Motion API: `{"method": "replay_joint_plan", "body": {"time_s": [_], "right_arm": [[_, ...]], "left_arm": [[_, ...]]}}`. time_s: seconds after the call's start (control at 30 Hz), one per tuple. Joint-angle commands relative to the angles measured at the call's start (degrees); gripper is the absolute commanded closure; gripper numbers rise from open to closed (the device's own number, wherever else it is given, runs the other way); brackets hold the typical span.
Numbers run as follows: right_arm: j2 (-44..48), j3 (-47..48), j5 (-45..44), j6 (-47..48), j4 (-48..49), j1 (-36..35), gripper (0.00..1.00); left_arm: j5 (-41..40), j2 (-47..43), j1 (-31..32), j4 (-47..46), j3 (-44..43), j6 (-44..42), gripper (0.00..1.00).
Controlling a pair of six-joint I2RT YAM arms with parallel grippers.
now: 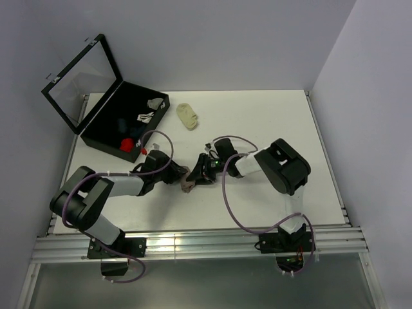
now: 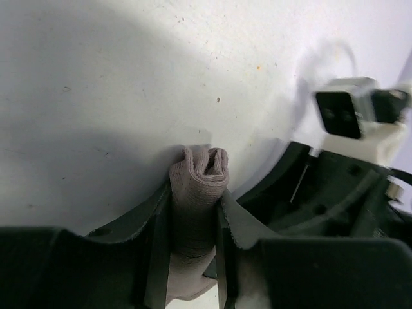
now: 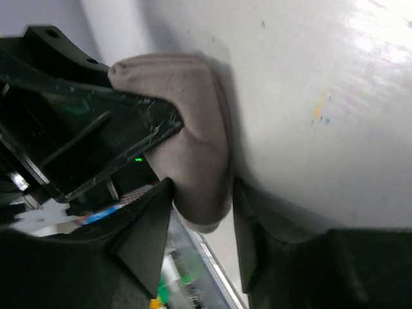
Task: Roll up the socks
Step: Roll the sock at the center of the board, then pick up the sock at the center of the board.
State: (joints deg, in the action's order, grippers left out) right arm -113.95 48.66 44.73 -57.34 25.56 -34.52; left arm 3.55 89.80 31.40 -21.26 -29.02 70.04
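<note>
A dusty-pink sock [image 1: 190, 183] lies near the middle of the white table [image 1: 270, 122], between my two grippers. In the left wrist view its rolled end [image 2: 199, 168] sticks out past the fingers, with the coil showing. My left gripper [image 2: 195, 193] is shut on this roll; in the top view it [image 1: 182, 175] is at the sock's left. My right gripper [image 3: 203, 187] is letting go of the sock's other, rounded end [image 3: 196, 129]; in the top view it [image 1: 205, 168] is at the sock's right. The two grippers almost touch. The navy and beige socks cannot be made out as such.
An open black box [image 1: 106, 138] stands at the back left, its lid [image 1: 80, 80] raised. It holds small white-grey items [image 1: 147, 116], a red patch [image 1: 129, 143] and a dark blue patch. A small pale-yellow sock [image 1: 188, 116] lies right of the box.
</note>
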Motion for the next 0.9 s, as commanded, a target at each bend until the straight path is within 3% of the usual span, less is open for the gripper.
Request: {"method": "replay_joint_plan", "body": {"time_s": [0.0, 0.17, 0.43, 0.63, 0.87], "right_arm": [[6.6, 2.1, -9.3, 11.6, -16.1, -1.1, 0.49], [18.0, 1.1, -18.8, 20.1, -29.2, -1.0, 0.45], [37.2, -8.7, -30.0, 23.6, -35.1, 0.1, 0.44], [50.1, -13.7, -31.8, 23.4, -36.7, 1.4, 0.44], [58.1, -16.8, -31.8, 24.8, -38.9, 3.5, 0.43]], "left_arm": [[-8.4, 3.5, 1.1, 19.8, -1.1, -3.9, 0.98], [-11.1, 5.4, 1.1, 27.4, -6.3, -6.7, 0.95], [-15.1, 9.2, 3.7, 39.3, -15.7, -10.4, 0.8], [-17.2, 14.3, 7.6, 48.2, -22.8, -10.8, 0.71], [-17.3, 22.6, 11.8, 54.0, -28.4, -10.5, 0.62]]}}
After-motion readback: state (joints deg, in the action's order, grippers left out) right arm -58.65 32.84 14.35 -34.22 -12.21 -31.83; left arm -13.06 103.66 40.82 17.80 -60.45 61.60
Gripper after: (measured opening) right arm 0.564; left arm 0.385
